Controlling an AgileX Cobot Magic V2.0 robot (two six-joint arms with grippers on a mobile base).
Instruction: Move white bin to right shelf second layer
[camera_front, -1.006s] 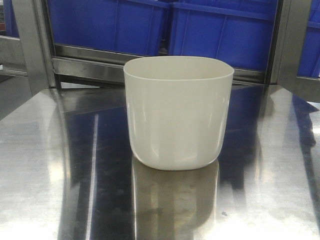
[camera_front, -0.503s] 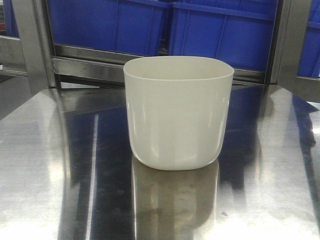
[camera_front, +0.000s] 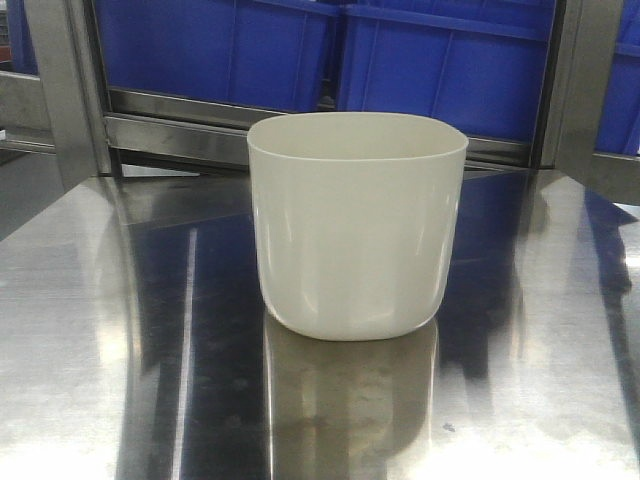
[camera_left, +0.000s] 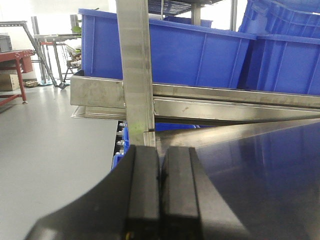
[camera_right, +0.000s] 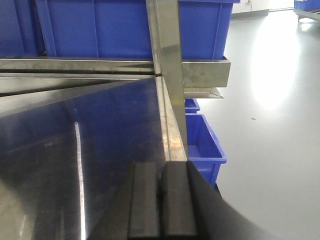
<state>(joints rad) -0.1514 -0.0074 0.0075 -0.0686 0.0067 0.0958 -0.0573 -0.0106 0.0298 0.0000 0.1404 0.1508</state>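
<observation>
No movement since the earlier frame: white bin (camera_front: 357, 225) stands upright at table (camera_front: 90, 350) centre.
Left claw (camera_left: 160, 155) and right claw (camera_right: 161, 167) clenched, empty, at opposite table edges; bin judged 3 o'clock of left, 9 o'clock of right.

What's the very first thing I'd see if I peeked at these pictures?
The white bin, standing upright in the middle of the shiny steel tabletop, which mirrors it. Right behind it, big blue crates fill the rack. In both wrist views, black jaws sit pressed shut by the table's edge.
</observation>
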